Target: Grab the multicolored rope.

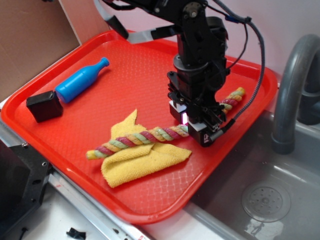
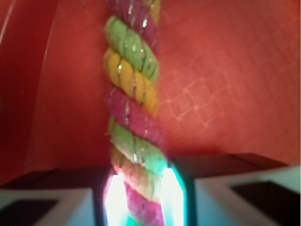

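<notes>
The multicolored rope [image 1: 140, 138], twisted from pink, green, yellow and orange strands, lies slantwise across the red tray [image 1: 60, 130], its left part resting on a folded yellow cloth [image 1: 137, 159]. My gripper [image 1: 194, 126] stands down on the rope's right half. In the wrist view the rope [image 2: 134, 94] runs up the middle and passes between my gripper [image 2: 141, 197], with glowing pads [image 2: 175, 190] at both its sides. The rope's far end [image 1: 235, 96] shows behind the arm.
A blue bottle [image 1: 81, 81] and a black block [image 1: 45, 106] lie on the tray's left side. A metal sink [image 1: 260, 197] with a grey faucet [image 1: 292, 90] sits to the right. Brown cardboard [image 1: 30, 35] stands at the back left.
</notes>
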Robot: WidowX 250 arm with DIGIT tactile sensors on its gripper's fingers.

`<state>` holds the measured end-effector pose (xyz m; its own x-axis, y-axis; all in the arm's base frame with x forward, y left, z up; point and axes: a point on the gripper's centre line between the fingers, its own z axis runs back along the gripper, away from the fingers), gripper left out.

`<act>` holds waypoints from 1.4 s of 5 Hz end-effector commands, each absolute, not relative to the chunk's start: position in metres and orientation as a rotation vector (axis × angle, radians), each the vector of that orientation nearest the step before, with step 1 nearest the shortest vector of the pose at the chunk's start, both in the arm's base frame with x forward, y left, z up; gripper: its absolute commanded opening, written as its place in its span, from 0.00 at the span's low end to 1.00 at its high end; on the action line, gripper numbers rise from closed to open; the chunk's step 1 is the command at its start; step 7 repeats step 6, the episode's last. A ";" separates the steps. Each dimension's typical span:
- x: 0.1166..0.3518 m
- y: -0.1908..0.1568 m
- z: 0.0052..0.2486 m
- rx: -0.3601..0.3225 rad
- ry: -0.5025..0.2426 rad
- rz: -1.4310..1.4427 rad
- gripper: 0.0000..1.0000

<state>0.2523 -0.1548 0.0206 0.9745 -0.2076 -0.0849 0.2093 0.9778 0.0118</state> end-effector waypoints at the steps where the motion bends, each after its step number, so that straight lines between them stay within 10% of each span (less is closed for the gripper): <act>1: 0.253 -0.125 0.091 -0.236 0.011 -0.046 0.00; 4: 0.204 -0.040 0.223 -0.123 -0.114 0.193 0.00; 7: 0.200 -0.033 0.232 -0.029 -0.077 0.223 0.00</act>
